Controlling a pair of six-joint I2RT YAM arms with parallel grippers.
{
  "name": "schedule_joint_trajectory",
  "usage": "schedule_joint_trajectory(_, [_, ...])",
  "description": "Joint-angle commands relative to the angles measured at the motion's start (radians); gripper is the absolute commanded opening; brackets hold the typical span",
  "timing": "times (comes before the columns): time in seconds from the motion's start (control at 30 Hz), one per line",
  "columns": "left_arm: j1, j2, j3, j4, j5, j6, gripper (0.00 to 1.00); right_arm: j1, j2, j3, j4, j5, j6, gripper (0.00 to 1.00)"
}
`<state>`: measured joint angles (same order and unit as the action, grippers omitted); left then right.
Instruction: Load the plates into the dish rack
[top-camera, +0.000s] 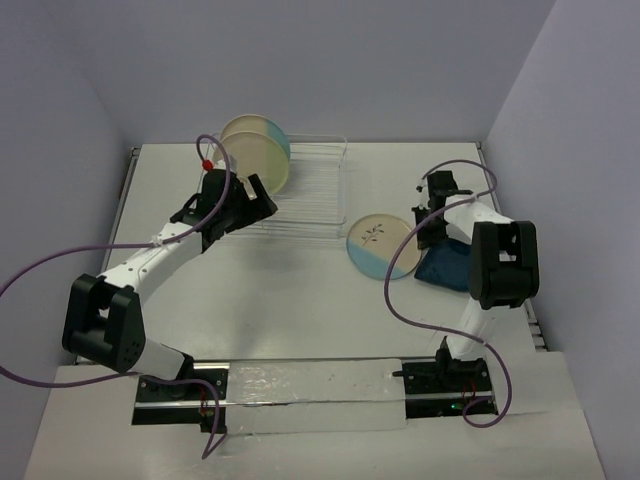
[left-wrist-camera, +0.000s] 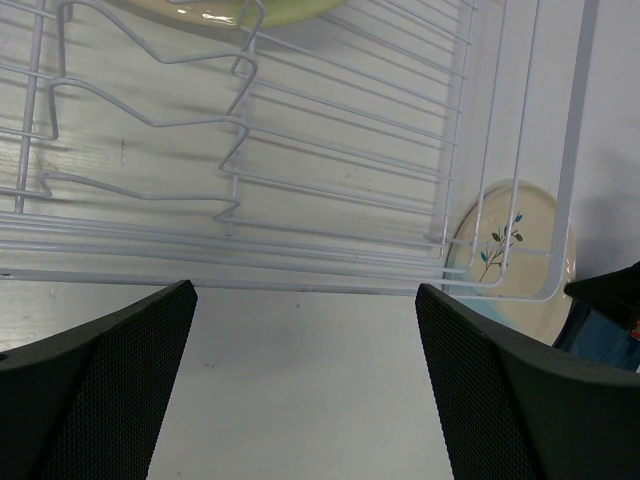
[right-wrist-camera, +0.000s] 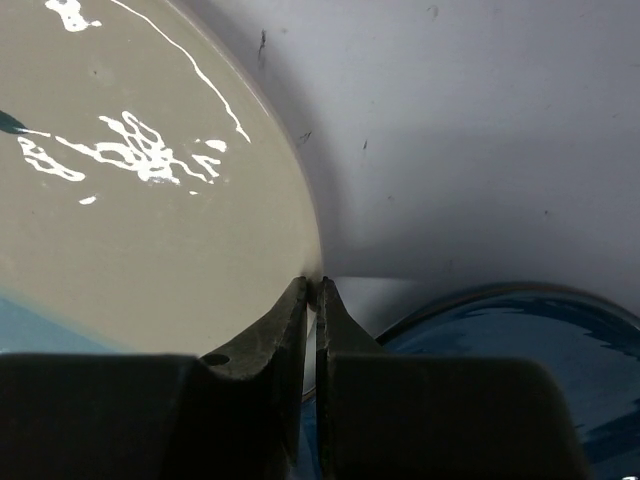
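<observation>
My left hand (top-camera: 262, 196) is released, fingers spread wide, just off the near left side of the rack (top-camera: 310, 195), which sits on the far part of the table (top-camera: 300, 290). Two plates stand upright at the rack's far left end: a green plate (top-camera: 258, 168) in front and a cream plate (top-camera: 262, 130) behind it. My right hand (right-wrist-camera: 312, 288) is clenched on the right rim of the sprig plate (top-camera: 378, 243), which looks tilted, right of the rack. I cannot tell whether its left edge touches the table. The blue plate (top-camera: 447, 266) lies just right of it, under my right hand.
</observation>
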<state>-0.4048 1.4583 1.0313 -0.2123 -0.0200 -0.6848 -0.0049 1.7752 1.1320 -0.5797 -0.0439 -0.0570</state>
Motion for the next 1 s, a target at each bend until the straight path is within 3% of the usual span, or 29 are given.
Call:
schedule_joint_trajectory(0.0, [-0.017,0.011,0.035,0.042,0.007,0.024,0.99,0.049,-0.063,-0.029,-0.014,0.038,-0.049,0.00])
schedule_joint_trajectory(0.37, [-0.124,-0.009,-0.086,0.085,-0.009,-0.047,0.99,0.194,-0.182,-0.143,0.014,0.109,0.001,0.00])
schedule_joint_trajectory(0.6, [-0.225,0.049,-0.157,0.140,0.012,-0.064,0.87,0.284,-0.230,-0.180,0.035,0.105,0.065,0.00])
schedule_joint_trajectory(0.97, [-0.316,0.139,-0.197,0.192,0.049,-0.088,0.68,0.323,-0.327,-0.233,0.064,0.009,0.253,0.00])
